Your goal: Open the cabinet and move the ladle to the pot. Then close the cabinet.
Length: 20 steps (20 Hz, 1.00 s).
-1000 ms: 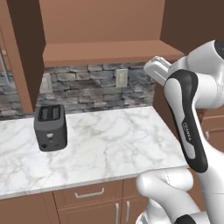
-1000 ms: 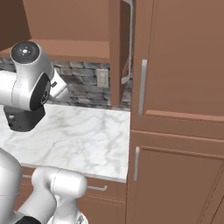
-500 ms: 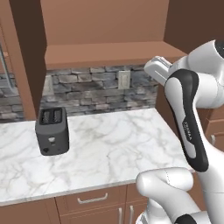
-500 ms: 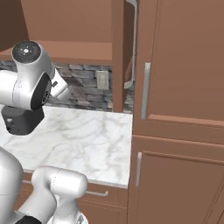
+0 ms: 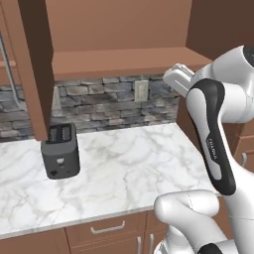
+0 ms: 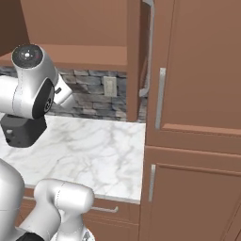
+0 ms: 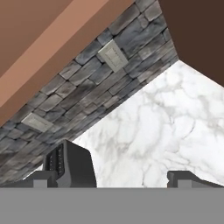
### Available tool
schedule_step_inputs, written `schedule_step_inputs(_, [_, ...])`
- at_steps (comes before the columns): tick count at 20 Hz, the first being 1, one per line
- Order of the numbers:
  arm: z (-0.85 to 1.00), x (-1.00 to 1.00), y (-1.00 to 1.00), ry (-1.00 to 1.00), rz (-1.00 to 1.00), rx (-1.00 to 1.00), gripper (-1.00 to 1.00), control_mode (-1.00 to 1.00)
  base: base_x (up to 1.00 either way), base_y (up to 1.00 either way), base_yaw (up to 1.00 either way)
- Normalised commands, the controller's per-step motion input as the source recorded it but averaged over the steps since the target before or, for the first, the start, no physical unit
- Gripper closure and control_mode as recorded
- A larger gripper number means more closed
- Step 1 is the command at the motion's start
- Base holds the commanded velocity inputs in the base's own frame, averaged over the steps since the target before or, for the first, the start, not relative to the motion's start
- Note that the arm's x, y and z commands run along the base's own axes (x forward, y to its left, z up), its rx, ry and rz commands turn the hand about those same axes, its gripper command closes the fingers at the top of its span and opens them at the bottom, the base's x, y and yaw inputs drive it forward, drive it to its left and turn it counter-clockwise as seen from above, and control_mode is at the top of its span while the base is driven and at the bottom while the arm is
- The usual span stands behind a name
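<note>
Slightly shifted framing against the earlier pictures is noted in both base views, consistent with the base driving. The brown wooden wall cabinet (image 5: 124, 62) is found above the white marble counter (image 5: 129, 168), its door (image 6: 133, 61) swung open. The two-finger gripper (image 7: 114, 179) is seen spread wide and empty, aimed toward the black toaster (image 5: 60, 151). The ladle-fetching step is judged pending; raising the hand into the cabinet is required next.

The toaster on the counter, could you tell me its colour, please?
Dark grey toaster, clearest in the left base view.
</note>
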Motion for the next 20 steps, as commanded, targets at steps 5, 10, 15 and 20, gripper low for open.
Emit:
schedule_step_inputs(5, [0.00, 0.00, 0.00, 0.00, 0.00, 0.00, -1.00, 1.00, 0.14, 0.74, 0.00])
schedule_step_inputs(10, [0.00, 0.00, 0.00, 0.00, 0.00, 0.00, -1.00, 1.00, 0.21, 0.46, 0.00])
schedule_step_inputs(15, [0.00, 0.00, 0.00, 0.00, 0.00, 0.00, -1.00, 1.00, 0.50, 0.33, 0.02])
schedule_step_inputs(20, [0.00, 0.00, 0.00, 0.00, 0.00, 0.00, -1.00, 1.00, 0.38, 0.09, 0.13])
